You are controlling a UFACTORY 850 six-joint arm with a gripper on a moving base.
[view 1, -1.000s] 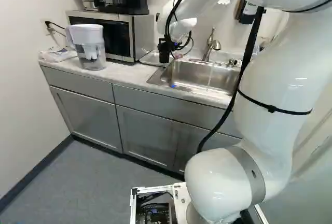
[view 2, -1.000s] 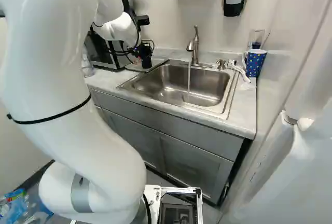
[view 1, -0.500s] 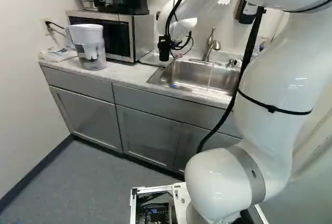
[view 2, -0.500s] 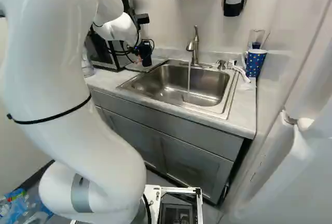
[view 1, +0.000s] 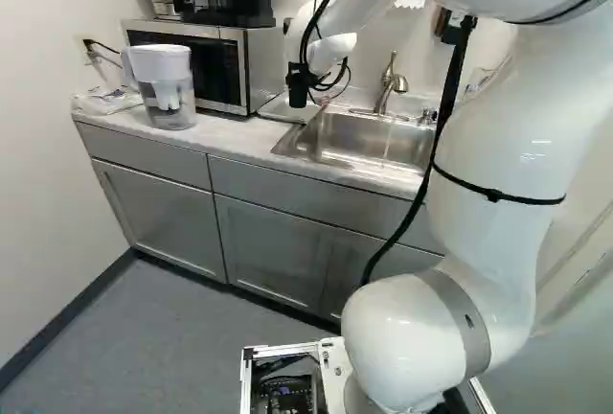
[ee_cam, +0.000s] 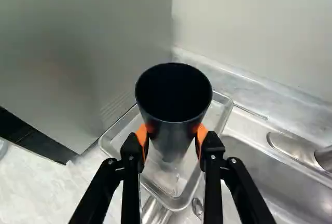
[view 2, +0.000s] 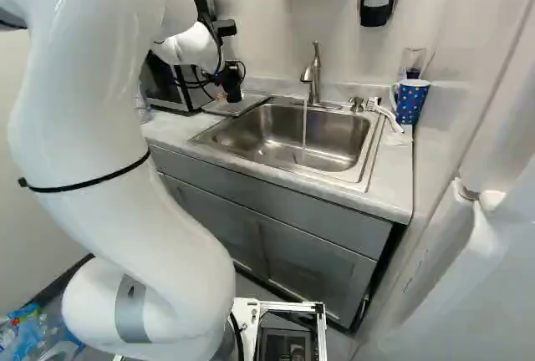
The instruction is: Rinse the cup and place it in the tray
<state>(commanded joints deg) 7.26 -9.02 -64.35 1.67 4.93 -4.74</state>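
The gripper (view 1: 298,77) is clasping the black cup (ee_cam: 174,137) between its orange pads (ee_cam: 141,136) and holding it over the metal tray (ee_cam: 123,130) (the tap (view 2: 313,74) beside it is running).

No readable print anywhere, as far as shows.

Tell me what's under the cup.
The wrist view shows the tray below the cup. The cup and jaws cover part of its floor; anything there can't be seen.

Bright, soft light fills the room, with small glints on the arm (view 1: 517,146) and steel sink (view 2: 259,137).
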